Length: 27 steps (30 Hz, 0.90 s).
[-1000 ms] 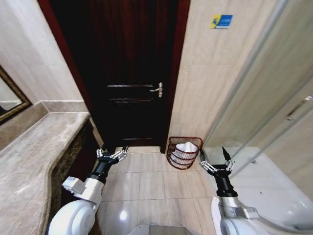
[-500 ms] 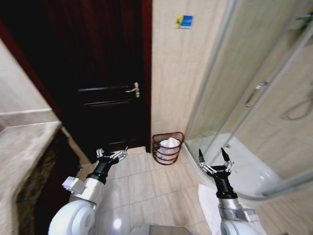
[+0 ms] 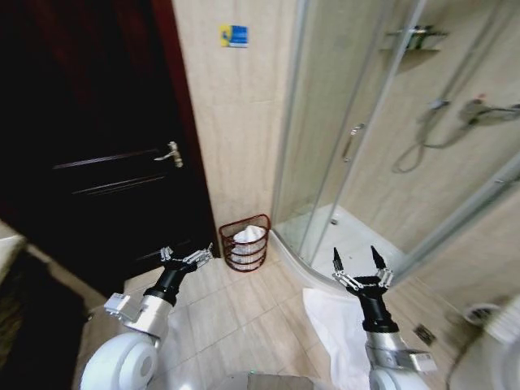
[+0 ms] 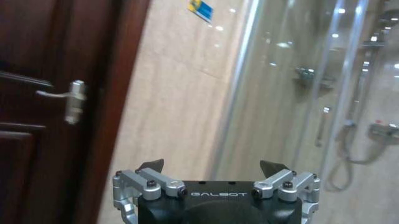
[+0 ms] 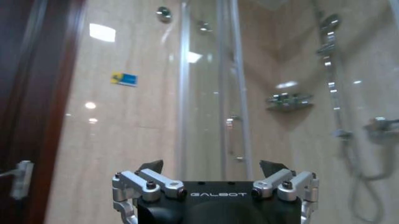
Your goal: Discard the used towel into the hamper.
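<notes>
- Reddish-brown wire hamper (image 3: 245,243) stands on the tiled floor (image 3: 236,305) against the beige wall, between the dark wooden door (image 3: 89,146) and the glass shower enclosure (image 3: 341,130); white cloth lies inside it.
- White towel (image 3: 337,333) lies spread on the floor beside the curved shower base, well apart from the hamper, just below the right gripper in the head view.
- Left gripper (image 3: 185,257) is held above the floor near the door, jaws spread open and empty; the hamper lies just beyond it to the right.
- Right gripper (image 3: 361,266) is held above the towel, jaws spread wide and empty.
- Both wrist views show open jaws with nothing between them, facing the wall and shower glass.
- Blue-and-yellow sign (image 3: 234,35) is fixed high on the wall above the hamper.
</notes>
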### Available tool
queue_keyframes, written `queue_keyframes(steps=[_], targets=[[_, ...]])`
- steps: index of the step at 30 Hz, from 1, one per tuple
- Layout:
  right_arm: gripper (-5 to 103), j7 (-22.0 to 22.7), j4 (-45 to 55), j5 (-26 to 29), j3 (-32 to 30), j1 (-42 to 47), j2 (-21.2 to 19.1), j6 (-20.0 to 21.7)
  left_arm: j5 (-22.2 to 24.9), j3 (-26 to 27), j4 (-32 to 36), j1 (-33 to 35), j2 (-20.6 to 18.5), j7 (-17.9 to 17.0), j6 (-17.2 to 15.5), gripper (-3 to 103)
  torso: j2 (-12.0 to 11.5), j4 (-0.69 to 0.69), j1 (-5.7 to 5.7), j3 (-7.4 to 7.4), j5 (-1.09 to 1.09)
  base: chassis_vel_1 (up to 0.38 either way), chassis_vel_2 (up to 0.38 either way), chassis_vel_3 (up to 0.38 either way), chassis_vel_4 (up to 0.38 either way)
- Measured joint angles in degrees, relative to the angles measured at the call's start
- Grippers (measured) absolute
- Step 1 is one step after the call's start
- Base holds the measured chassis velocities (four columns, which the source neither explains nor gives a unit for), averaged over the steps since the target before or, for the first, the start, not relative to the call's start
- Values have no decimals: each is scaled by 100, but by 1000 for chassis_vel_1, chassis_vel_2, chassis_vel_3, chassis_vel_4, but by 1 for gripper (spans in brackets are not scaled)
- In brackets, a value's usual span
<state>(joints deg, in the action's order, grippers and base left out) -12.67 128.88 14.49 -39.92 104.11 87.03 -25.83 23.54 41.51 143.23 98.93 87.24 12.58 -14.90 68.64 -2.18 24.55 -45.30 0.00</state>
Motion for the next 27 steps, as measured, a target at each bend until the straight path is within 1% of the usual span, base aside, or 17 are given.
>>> queue_keyframes(steps=[6, 19, 22, 23, 27], targets=[[100, -75, -80, 41, 20, 68, 23, -79, 0, 0, 0, 0, 0, 0, 0, 100, 0, 0, -1, 0, 1, -128, -118, -128, -120], [100, -36, -132, 153, -80, 68, -19, -86, 0, 0, 0, 0, 0, 0, 0, 100, 0, -1, 0, 0, 1, -131, -120, -124, -127], [100, 185, -143, 102, -69, 77, 35, -53, 0, 0, 0, 0, 0, 0, 0, 100, 0, 0, -1, 0, 1, -125, -138, -129, -136], [100, 185, -143, 102, -69, 77, 35, -53, 0, 0, 0, 0, 0, 0, 0, 100, 0, 0, -1, 0, 1, -124, -130, -129, -137], [100, 566, -71, 26, -60, 72, 32, 165, 0, 0, 0, 0, 0, 0, 0, 100, 0, 0, -1, 0, 0, -133, -133, -127, -134]])
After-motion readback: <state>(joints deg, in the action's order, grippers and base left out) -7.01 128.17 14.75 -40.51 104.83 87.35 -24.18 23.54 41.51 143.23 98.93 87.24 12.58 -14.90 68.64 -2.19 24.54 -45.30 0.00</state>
